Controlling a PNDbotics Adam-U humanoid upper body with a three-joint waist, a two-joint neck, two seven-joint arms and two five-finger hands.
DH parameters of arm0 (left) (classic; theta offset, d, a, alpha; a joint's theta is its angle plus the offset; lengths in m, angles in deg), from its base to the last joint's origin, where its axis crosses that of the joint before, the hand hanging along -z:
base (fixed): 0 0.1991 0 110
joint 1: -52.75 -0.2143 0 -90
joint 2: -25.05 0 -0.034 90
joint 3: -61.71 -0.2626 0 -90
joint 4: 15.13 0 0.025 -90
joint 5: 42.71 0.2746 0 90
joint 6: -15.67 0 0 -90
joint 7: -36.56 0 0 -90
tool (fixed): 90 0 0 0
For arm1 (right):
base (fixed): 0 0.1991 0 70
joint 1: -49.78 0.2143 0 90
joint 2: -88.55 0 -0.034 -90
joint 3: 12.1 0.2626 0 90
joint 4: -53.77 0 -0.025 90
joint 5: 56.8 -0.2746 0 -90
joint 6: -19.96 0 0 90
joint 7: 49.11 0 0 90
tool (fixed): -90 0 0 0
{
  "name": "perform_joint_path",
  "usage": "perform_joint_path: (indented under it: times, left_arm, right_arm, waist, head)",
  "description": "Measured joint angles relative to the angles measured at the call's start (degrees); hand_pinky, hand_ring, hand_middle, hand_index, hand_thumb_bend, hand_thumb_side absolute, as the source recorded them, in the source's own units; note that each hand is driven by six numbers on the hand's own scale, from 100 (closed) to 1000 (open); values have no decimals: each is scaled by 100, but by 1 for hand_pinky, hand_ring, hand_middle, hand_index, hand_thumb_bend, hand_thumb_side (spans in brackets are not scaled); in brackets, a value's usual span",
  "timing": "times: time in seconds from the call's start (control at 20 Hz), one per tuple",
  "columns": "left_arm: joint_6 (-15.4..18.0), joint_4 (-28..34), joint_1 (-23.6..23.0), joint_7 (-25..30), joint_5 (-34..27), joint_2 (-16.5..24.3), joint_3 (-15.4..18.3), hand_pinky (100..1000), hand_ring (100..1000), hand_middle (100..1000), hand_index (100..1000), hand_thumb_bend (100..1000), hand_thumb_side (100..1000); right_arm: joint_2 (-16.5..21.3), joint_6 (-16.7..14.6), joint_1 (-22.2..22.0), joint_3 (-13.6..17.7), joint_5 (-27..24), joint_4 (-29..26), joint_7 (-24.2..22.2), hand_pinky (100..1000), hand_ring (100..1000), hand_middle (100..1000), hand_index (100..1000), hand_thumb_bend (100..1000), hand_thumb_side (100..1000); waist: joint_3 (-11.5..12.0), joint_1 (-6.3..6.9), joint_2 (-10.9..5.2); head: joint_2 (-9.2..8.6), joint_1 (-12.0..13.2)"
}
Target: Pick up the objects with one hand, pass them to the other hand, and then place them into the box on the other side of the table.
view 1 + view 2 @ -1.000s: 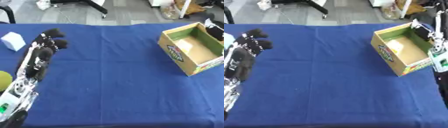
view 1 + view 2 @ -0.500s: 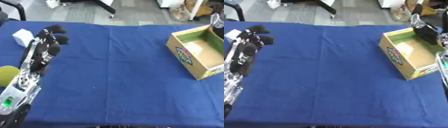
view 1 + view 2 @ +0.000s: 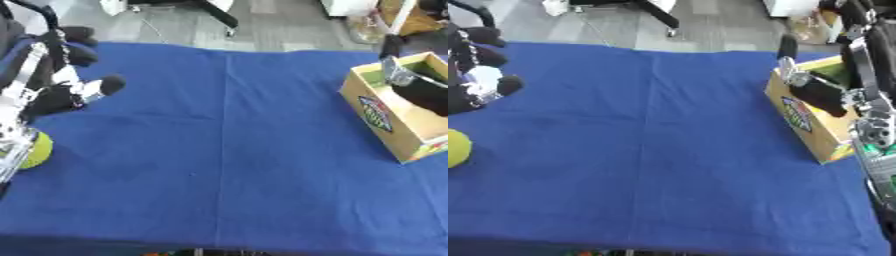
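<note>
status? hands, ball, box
Left hand at the left edge, holding nothing. Right hand over the cardboard box, grip unclear. Yellow-green ball on the blue cloth, untouched. Path between clear.

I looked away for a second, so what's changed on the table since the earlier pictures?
The right hand has come over the box, fingers above it. The left hand has turned near the table's left edge, holding nothing. The yellow-green ball stays put.
</note>
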Motion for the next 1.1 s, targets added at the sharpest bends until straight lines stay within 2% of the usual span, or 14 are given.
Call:
perform_joint_path:
  times: [0.1, 0.15, 0.2, 0.35, 0.55, 0.8, 0.95, 1.1]
  left_arm:
    - [-279, -91, -50, 620, 462, 435, 124, 739, 668, 685, 828, 616, 315]
    - [-392, -148, -71, 969, 668, 650, 175, 739, 669, 685, 829, 605, 311]
    - [-484, -203, -88, 1326, 858, 850, 216, 743, 679, 686, 833, 536, 296]
    - [-683, -426, -111, 2425, 1450, 1368, 309, 743, 667, 674, 832, 476, 280]
    - [-778, -717, -122, 3529, 1993, 1687, 384, 735, 666, 668, 821, 423, 266]
    - [-810, -998, -179, 4164, 2381, 1719, 384, 717, 649, 646, 797, 365, 253]
    - [-812, -1193, -206, 4295, 2613, 1715, 373, 712, 647, 642, 792, 356, 243]
    - [-809, -1470, -207, 4310, 2769, 1646, 325, 715, 652, 650, 799, 386, 241]
  right_arm:
    - [0, -15, -17, -49, -27, 1, -50, 850, 899, 902, 973, 100, 219]
    - [0, -23, -37, -61, -45, 3, -64, 850, 899, 902, 973, 100, 218]
    - [0, -25, -48, -76, -54, 5, -77, 850, 898, 902, 973, 100, 215]
    - [0, -31, -50, -89, -80, 18, -90, 850, 897, 900, 973, 100, 216]
    - [1, -37, -94, -89, -96, 42, -96, 849, 895, 898, 973, 100, 213]
    - [3, -37, -95, -89, -101, 72, -95, 849, 893, 893, 973, 100, 208]
    - [5, -37, -95, -89, -103, 73, -95, 848, 892, 891, 973, 100, 204]
    - [6, -35, -95, -89, -107, 74, -94, 848, 891, 890, 973, 100, 203]
  waist:
    - [20, 0, 0]
    - [27, 0, 0]
    - [32, 0, 0]
    - [55, 5, 0]
    - [78, 26, 0]
    - [79, 33, 0]
    - [72, 33, 0]
    - [60, 33, 0]
  head:
    - [0, 12]
    - [0, 16]
    - [0, 18]
    - [0, 32]
    - [0, 43]
    - [0, 45]
    - [0, 53]
    - [0, 74]
